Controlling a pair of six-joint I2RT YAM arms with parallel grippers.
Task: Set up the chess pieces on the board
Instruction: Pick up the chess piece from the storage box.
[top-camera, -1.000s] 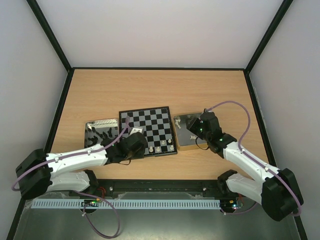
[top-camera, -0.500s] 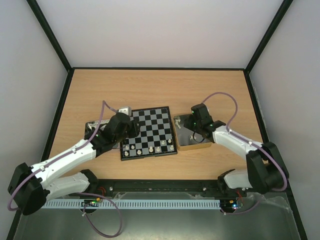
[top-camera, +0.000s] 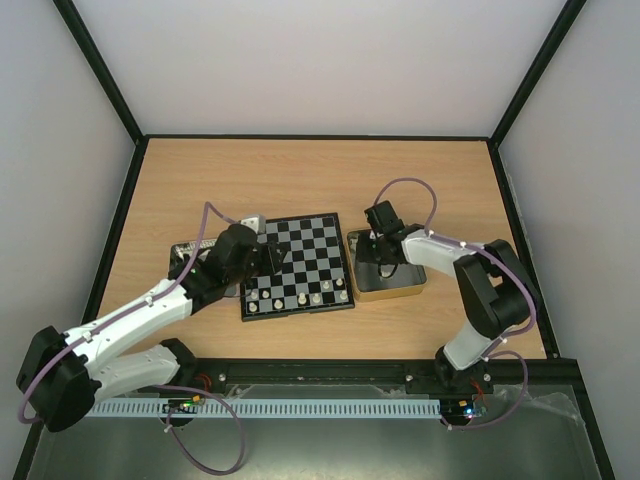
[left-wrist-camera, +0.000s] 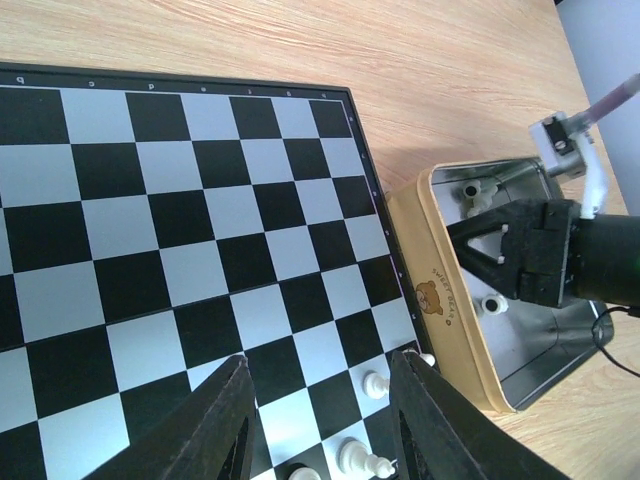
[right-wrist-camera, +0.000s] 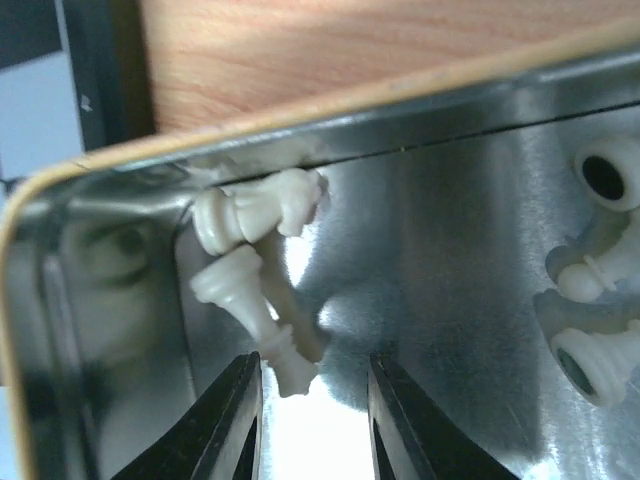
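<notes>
**Tangled chessmen in a tin corner invite a bad pick**

The right claw hangs low inside the gold-rimmed metal tin. Its jaws are partly open, and the slim end of a cream-white chessman lies between the fingertips, not pinched. That piece lies on its side and touches a second cream chessman, which is wedged against the tin's wall at the upper left of the wrist view.

Closing here would likely catch only the narrow tip. The piece could then pivot, squirt free, or drag its neighbour along. The left-hand finger is close to the wall and might strike it, nudging the tin. The tin sits just beside the black-and-silver checked chessboard at the centre of the wooden tabletop. A piece gripped lying flat would also come up sideways and be hard to stand on a square.

The left claw hovers over the board, jaws apart and empty. The standing cream pieces along the board's lower edge sit right by its fingers, so a careless descent could topple them.
</notes>
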